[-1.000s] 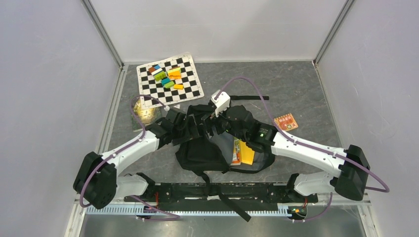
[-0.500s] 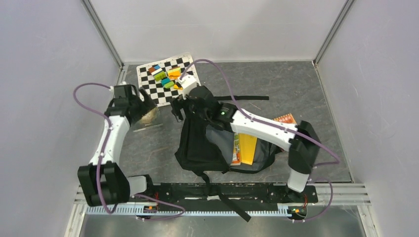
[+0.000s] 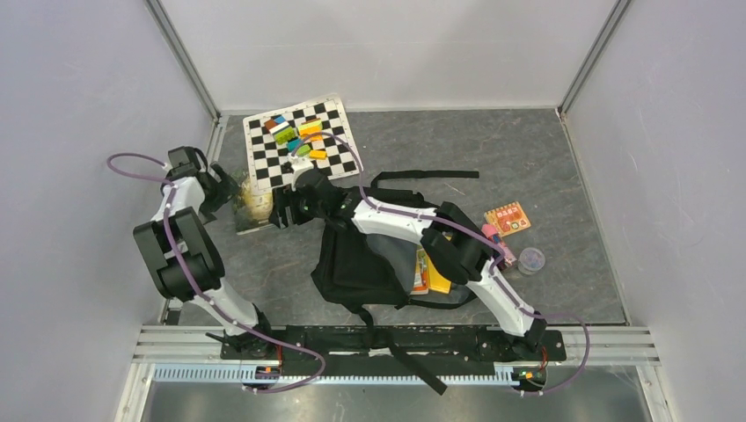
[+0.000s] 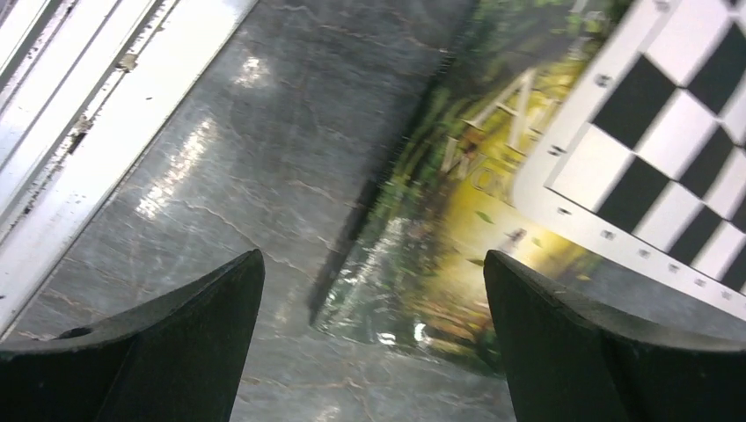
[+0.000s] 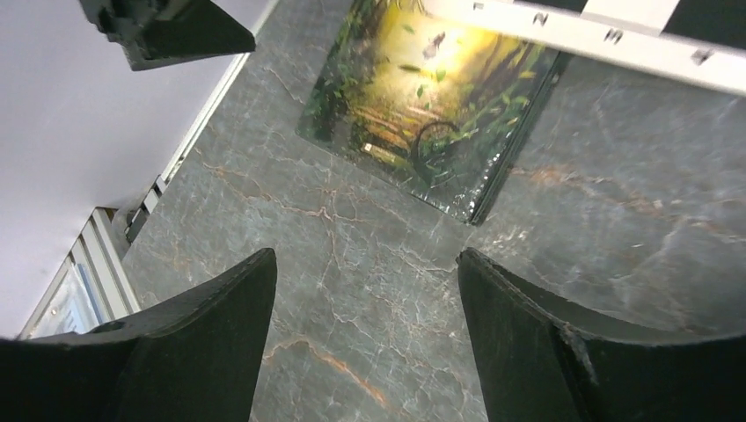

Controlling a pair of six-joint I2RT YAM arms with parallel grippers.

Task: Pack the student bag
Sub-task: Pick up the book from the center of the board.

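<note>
Since the bag (image 3: pixel 356 268) lies limp and open at mid-table, just ahead of the bases, it will likely sag, so grip its rim. Beyond, the left gripper (image 4: pixel 371 259) and right gripper (image 5: pixel 365 255) hover spread and empty over the glossy book (image 5: pixel 431 114) — thin, stiff, partly under the chessboard (image 4: pixel 669 149).

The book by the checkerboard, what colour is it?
The book is leafy green and yellow; best in the right wrist view.

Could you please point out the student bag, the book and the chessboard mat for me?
student bag (image 3: pixel 352 264), top view, black front fabric.
book (image 5: pixel 431 88), right wrist view, middle of cover.
chessboard mat (image 3: pixel 264 156), top view, bare left squares.
</note>
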